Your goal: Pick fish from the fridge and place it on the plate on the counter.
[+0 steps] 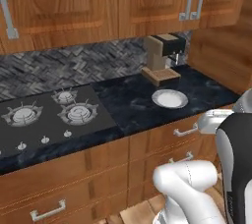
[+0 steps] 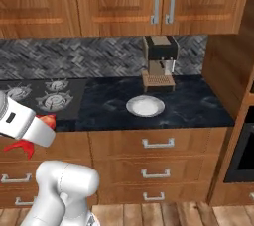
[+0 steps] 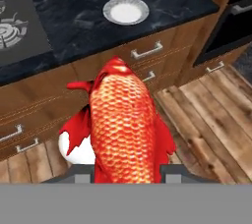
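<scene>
The fish (image 3: 123,125) is sitting pinched in the gripper (image 3: 125,175), its scaly red-orange body rising straight up from between the two dark finger tips in the hand view and its red fins spreading out to either side. It is hanging in the air out in front of the brown wooden drawers, above the level of the counter (image 3: 83,19) and not touching it. In the right base view a bit of the fish (image 2: 30,133) is peeking out red from behind the white hand at the left edge. The plate (image 1: 170,98) is lying flat on the black marbled counter (image 1: 128,105), bare and white, well apart from the fish. A coffee machine (image 1: 162,56) is standing just behind the plate against the patterned backsplash, close to it but not touching. The gas stove (image 1: 47,117) is lying to the left of the plate, with a stretch of bare counter between them. In the hand view the plate (image 3: 126,10) is showing near the top, up beyond the tip of the fish, with a silver drawer handle (image 3: 146,51) lying between the two.
</scene>
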### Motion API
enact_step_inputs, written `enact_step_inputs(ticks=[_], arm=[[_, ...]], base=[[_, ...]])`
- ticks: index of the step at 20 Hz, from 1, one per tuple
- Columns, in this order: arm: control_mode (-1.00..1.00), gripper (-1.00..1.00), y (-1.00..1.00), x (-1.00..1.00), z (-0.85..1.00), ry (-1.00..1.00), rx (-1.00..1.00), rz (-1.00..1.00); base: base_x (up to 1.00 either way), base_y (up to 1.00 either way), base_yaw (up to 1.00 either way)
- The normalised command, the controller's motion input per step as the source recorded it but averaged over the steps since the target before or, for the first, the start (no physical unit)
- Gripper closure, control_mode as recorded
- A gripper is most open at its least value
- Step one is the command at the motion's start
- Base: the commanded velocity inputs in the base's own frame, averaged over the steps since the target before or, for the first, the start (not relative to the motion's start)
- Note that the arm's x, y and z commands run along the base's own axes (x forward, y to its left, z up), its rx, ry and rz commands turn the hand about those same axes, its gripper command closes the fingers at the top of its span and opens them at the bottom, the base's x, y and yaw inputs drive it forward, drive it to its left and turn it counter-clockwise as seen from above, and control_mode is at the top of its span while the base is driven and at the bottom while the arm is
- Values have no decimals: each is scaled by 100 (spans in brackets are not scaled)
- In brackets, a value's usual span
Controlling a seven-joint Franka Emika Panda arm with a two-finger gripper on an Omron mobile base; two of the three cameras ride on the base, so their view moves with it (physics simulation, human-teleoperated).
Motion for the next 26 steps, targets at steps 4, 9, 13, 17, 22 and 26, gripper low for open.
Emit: enact_step_inputs(ticks=[4, 9, 13, 17, 22, 26], arm=[[100, 100, 0, 0, 0, 0, 0, 0], [100, 100, 0, 0, 0, 0, 0, 0], [100, 100, 0, 0, 0, 0, 0, 0], [100, 100, 0, 0, 0, 0, 0, 0], [100, 100, 0, 0, 0, 0, 0, 0], [-100, 100, -9, 24, -27, 0, 3, 4]], base=[[100, -65, 51], [71, -76, 32], [22, -25, 12], [15, -5, 4], [59, -17, 5], [33, -10, 3]])
